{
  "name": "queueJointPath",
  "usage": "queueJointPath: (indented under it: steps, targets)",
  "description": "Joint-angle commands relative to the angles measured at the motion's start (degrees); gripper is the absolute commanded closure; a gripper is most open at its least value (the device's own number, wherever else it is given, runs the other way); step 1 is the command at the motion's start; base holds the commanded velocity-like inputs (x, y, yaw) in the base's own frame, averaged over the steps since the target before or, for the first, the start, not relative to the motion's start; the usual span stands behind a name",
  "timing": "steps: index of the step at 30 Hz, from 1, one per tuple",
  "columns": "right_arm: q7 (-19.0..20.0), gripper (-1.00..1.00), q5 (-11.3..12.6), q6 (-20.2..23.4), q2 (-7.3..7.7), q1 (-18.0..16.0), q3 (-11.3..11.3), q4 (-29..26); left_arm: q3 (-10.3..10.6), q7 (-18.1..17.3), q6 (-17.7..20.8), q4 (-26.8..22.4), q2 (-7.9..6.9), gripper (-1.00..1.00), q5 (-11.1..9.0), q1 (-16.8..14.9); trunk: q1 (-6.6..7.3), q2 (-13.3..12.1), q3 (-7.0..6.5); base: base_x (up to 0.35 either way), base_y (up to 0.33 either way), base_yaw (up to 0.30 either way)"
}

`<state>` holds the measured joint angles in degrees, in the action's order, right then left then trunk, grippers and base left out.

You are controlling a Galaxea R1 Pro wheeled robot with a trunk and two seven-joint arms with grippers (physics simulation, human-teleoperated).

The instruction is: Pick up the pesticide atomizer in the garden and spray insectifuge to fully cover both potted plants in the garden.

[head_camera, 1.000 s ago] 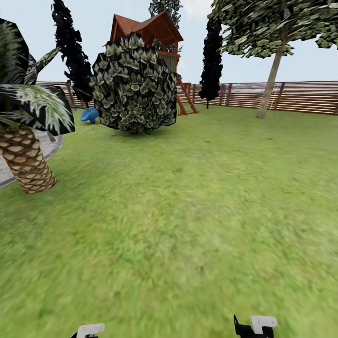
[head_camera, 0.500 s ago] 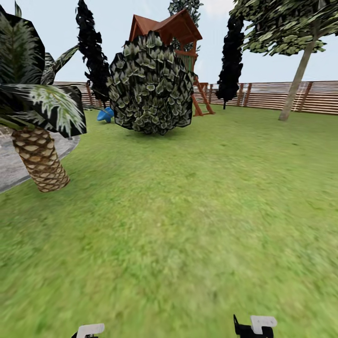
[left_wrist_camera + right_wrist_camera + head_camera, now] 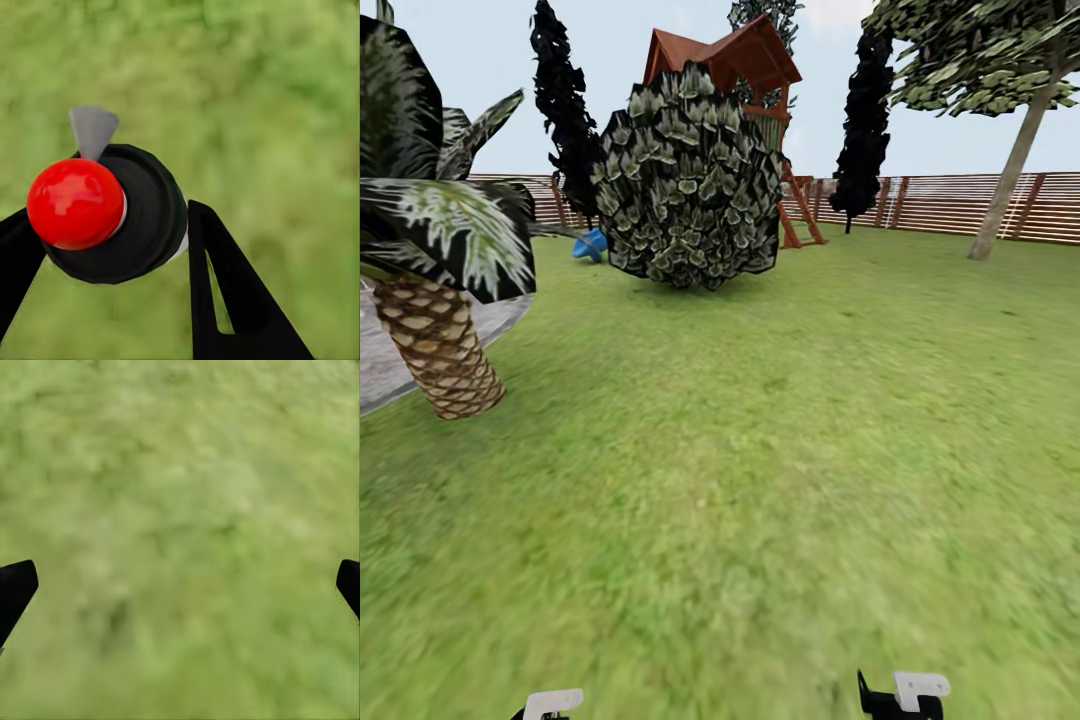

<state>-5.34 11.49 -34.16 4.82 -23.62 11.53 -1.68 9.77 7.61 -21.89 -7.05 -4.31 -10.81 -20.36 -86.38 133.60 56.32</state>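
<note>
Lawn [image 3: 760,470] ahead, plants and fence beyond.
A palm [image 3: 435,350] stands at the left beside paving [image 3: 380,365]. A round bush [image 3: 690,180] sits further back, a playhouse [image 3: 735,65] behind it; the fence [image 3: 950,205] runs behind all, a tree [image 3: 1015,150] at the right.

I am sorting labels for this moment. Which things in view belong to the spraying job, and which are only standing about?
Belonging to the job:
pesticide atomizer, held in the left gripper
garden lawn

Only standing about:
palm
round bush
wooden playhouse
blue object
slat fence
leaning tree
</note>
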Motion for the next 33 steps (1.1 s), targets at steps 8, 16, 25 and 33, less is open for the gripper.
queueJointPath:
  steps: [8,16,25,33]
  targets:
    - [-0.24,-1.0,0.37,-0.12,-0.06,-0.02,0.51,0.01,0.51,0.21,-0.17,0.02,0.0,1.0,-0.38,-0.03,-0.02,0.02,0.05,0.34,0.0,0.0]
    - [-0.21,-1.0,0.37,-0.12,-0.06,-0.02,0.51,0.01,0.51,0.21,-0.17,0.02,0.0,1.0,-0.35,-0.03,-0.02,0.02,0.05,0.34,0.0,0.0]
    - [-0.23,-1.0,0.37,-0.12,-0.07,-0.02,0.51,0.01,0.51,0.21,-0.17,0.02,0.0,1.0,-0.27,-0.03,-0.02,0.02,0.05,0.34,0.0,0.14]
    - [-0.27,-1.0,0.37,-0.12,-0.07,-0.02,0.51,0.01,0.51,0.21,-0.16,0.03,0.0,1.0,-0.31,-0.03,-0.02,0.02,0.05,0.338,-0.048,0.098]
